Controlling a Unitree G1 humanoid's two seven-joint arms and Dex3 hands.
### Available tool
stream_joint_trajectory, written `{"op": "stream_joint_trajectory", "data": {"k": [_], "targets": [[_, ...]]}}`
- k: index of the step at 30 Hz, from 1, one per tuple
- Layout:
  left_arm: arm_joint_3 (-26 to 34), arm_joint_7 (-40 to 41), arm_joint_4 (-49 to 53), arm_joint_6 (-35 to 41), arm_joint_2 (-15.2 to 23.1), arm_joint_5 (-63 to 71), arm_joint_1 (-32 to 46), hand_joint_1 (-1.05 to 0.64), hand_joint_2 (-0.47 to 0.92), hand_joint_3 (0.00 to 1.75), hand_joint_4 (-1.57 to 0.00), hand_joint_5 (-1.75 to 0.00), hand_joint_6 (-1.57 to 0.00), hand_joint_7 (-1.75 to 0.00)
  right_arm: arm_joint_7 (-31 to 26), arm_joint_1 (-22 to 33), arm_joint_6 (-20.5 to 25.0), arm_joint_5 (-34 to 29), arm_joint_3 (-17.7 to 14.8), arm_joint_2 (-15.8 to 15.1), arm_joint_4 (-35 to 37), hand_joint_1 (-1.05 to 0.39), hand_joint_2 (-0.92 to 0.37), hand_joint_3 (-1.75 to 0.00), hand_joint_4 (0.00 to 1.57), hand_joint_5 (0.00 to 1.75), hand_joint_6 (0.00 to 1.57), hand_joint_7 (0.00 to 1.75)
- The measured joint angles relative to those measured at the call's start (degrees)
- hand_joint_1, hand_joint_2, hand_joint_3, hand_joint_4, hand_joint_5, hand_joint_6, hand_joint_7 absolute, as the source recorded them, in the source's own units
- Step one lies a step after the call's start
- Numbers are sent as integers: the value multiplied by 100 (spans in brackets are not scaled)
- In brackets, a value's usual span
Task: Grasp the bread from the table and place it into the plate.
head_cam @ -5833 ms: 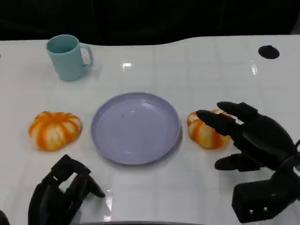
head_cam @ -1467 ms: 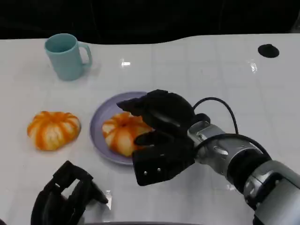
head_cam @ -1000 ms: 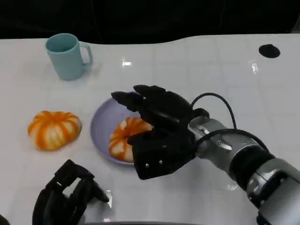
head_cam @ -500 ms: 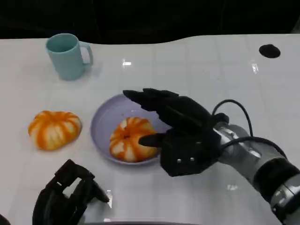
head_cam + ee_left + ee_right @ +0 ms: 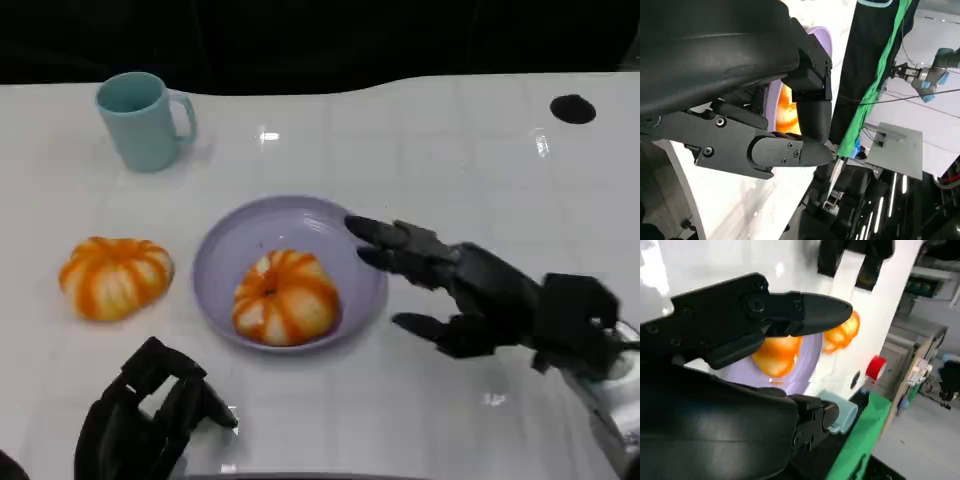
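Bread (image 5: pixel 284 297) now lies in the plate (image 5: pixel 226 244), just off your right hand's (image 5: pixel 470 295) fingertips; that hand has let go and drawn back, fingers spread, so placement looks complete. Left hand (image 5: pixel 145 420) rests curled, holding nothing.

Matte black right hand (image 5: pixel 470 300) with blocky segmented fingers, silver forearm (image 5: pixel 618 420) behind it, black left hand (image 5: pixel 140 420) similarly jointed, small screws on finger links (image 5: pixel 710 150).
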Motion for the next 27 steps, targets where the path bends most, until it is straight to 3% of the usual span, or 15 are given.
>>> {"op": "stream_joint_trajectory", "data": {"k": [6, 11, 15, 16, 17, 19, 20, 22, 27], "targets": [[2, 0, 1, 10, 3, -1, -4, -52, 92, 29, -61, -175, -49, -152, 1166, 597, 364, 1075, -602, -21, -212, -83, -92, -51, 23, 17, 24, 8], [0, 0, 1, 48, 17, -3, -10, -53, 92, 28, -60, -175, -49, -152, 1514, 843, 506, 1468, -1004, 83, -222, -81, -92, -51, 34, 23, 35, 12], [8, 0, 0, 98, 66, -4, -10, -53, 92, 27, -60, -175, -49, -152, 1596, 1067, 513, 1628, -1263, 244, -221, -75, -92, -48, 57, 38, 56, 19], [8, 0, 0, 100, 67, -6, -12, -53, 92, 27, -61, -175, -49, -152, 1607, 1138, 503, 1684, -1317, 306, -222, -74, -92, -47, 62, 45, 61, 22], [8, 0, 0, 100, 67, -9, -14, -53, 92, 27, -61, -175, -49, -152, 1616, 1212, 490, 1697, -1377, 356, -222, -73, -92, -45, 62, 66, 67, 26], [8, 0, 0, 96, 71, -2, -15, -53, 92, 27, -61, -175, -49, -152, 1545, 1389, 491, 1730, -1501, 475, -270, -71, -92, -44, 59, 91, 73, 32], [5, 1, 0, 93, 74, 4, -16, -53, 92, 27, -61, -175, -49, -152, 1482, 1480, 507, 1747, -1534, 528, -310, -68, -92, -45, 52, 113, 69, 53], [4, 1, 0, 91, 73, 2, -17, -52, 92, 28, -60, -175, -48, -153, 1301, 1650, 552, 1764, -1651, 645, -442, -64, -92, -46, 50, 141, 60, 99], [8, 0, 1, 87, 69, -1, -22, -52, 92, 28, -61, -175, -48, -154, 747, 1935, 1163, 1828, -1778, 809, -926, -58, -92, -45, 60, 166, 64, 127]]}}
